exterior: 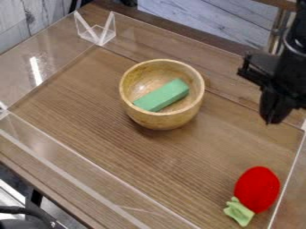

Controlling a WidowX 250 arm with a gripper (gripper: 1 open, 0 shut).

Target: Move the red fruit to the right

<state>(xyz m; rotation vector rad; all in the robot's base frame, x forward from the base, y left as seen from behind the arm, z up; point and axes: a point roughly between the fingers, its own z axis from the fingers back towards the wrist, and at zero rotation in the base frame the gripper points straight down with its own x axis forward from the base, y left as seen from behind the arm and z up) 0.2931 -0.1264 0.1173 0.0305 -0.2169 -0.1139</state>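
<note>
The red fruit [257, 187], a small toy strawberry with a light green leafy base, lies on its side on the wooden table near the front right corner. My gripper [277, 114] hangs well above and behind it at the right edge, pointing down. Its black fingers are shut together with nothing between them, and it does not touch the fruit.
A wooden bowl [134, 76] holding a green rectangular block [162, 94] stands in the middle of the table. Clear acrylic walls [48, 143] border the table's left and front sides. A small clear stand [96, 29] sits at the back left.
</note>
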